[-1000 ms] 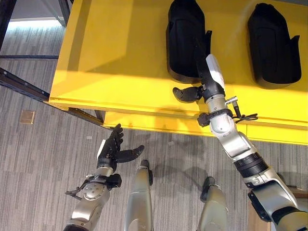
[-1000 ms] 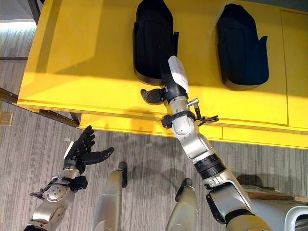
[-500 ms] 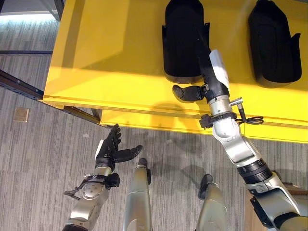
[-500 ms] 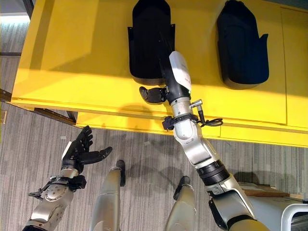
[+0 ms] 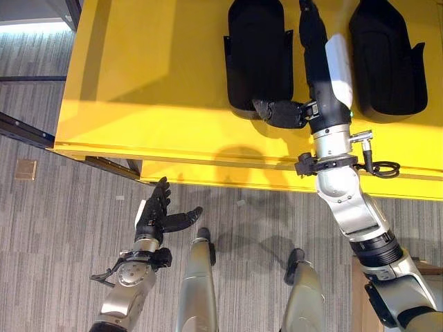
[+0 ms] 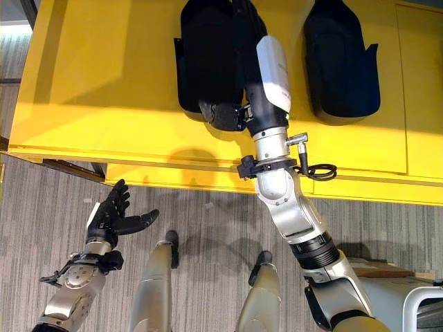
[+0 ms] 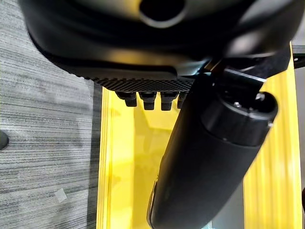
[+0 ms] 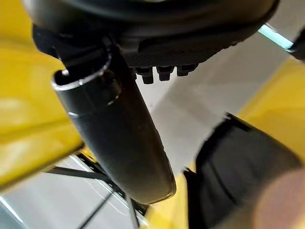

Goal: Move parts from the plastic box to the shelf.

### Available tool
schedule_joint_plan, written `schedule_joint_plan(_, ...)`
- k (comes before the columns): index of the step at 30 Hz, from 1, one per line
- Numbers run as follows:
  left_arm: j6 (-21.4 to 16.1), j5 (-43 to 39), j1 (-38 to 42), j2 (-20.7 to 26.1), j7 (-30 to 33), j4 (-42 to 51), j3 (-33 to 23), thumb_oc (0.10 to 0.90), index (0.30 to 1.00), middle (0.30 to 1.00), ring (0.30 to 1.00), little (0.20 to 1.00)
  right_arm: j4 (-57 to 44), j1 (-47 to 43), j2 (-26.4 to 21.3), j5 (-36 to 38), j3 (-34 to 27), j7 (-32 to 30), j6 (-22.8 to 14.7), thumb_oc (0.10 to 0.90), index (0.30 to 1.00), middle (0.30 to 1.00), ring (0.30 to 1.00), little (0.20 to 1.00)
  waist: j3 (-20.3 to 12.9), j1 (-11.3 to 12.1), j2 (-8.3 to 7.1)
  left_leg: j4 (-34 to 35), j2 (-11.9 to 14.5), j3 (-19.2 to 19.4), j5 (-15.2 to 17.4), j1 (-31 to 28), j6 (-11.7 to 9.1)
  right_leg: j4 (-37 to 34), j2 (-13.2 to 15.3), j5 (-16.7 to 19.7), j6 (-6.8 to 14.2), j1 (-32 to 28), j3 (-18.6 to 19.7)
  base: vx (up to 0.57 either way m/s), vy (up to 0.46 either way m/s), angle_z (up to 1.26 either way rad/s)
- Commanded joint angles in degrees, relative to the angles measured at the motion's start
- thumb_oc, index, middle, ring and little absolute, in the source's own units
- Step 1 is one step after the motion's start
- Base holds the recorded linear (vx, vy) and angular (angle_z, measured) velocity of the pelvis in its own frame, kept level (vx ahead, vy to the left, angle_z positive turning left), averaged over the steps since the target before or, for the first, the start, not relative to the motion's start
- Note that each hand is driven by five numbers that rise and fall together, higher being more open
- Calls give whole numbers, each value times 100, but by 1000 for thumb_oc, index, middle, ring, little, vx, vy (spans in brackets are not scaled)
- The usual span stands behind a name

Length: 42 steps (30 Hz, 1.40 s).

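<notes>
Two black moulded parts lie on the yellow shelf [image 5: 152,76], one to the left [image 5: 256,48] and one to the right [image 5: 384,55]. My right hand [image 5: 325,97] reaches over the shelf above the gap between them. It is open, with straight fingers running along the left part's right side. Its thumb [image 5: 280,112] is held above that part's near end. In the right wrist view the thumb [image 8: 119,138] points out beside a black part [image 8: 238,167]. My left hand [image 5: 154,216] hangs open and holds nothing, low over the floor in front of the shelf.
The shelf's front edge [image 5: 208,169] runs across the view just ahead of me. A dark metal frame bar [image 5: 28,128] slants at the far left. A small tan square [image 5: 25,169] lies on the grey floor. The shelf's left half is bare.
My right hand has risen higher over the shelf, its thumb still by the left part's near end. The left hand stays put.
</notes>
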<state>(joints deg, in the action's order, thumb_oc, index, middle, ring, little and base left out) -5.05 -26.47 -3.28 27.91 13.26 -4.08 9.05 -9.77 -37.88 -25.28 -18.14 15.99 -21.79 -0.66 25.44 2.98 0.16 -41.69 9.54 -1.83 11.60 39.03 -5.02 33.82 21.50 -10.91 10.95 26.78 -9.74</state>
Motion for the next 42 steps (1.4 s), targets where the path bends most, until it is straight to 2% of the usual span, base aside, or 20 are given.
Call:
schedule_joint_plan(1, -407, 201, -26, 132, 90, 497, -179, 900, 1000, 1000, 1000, 1000, -829, -342, -95, -324, -473, -367, -637, 900, 1000, 1000, 1000, 1000, -400, -1, -90, 192, 226, -17, -161, -65, 35, 386, -233, -4, -417, -47, 134, -2, -7, -3)
schedule_joint_plan(17, -465, 196, -162, 143, 8, 606, -217, 900, 1000, 1000, 1000, 1000, -980, 276, -454, -75, -976, -417, -762, 900, 1000, 1000, 1000, 1000, -420, -106, -92, 247, 288, -4, -203, -139, -4, 393, -279, -9, -427, -13, 201, -5, -5, -2)
schedule_joint_plan(23, -501, 149, -198, 173, -81, 573, -236, 900, 1000, 1000, 1000, 1000, -658, 471, -741, -15, -1285, -500, -711, 900, 1000, 1000, 1000, 1000, -413, -123, -64, 268, 312, 0, -222, -159, -22, 438, -284, -27, -429, 21, 206, -7, -11, -2)
schedule_joint_plan(24, -519, 114, -207, 189, -102, 565, -248, 900, 1000, 1000, 1000, 1000, -457, 424, -843, -93, -1352, -553, -575, 900, 1000, 1000, 1000, 1000, -420, -116, -63, 289, 322, -1, -232, -165, -31, 440, -289, -27, -423, 28, 213, 0, 0, 0)
schedule_joint_plan(32, -515, 88, -230, 224, -194, 561, -264, 900, 1000, 1000, 1000, 1000, -234, 562, -1050, -57, -1615, -548, -489, 900, 1000, 1000, 1000, 1000, -411, -129, -33, 270, 332, 7, -230, -179, -48, 459, -293, -40, -425, 18, 220, 0, -6, -1)
schedule_joint_plan(42, -554, 20, -261, 256, -295, 542, -296, 900, 1000, 1000, 1000, 1000, 364, 337, -1565, 111, -1677, -496, -406, 900, 1000, 1000, 1000, 1000, -413, -104, -30, 295, 334, 11, -247, -185, -58, 471, -269, -27, -420, 33, 227, 0, 0, 0)
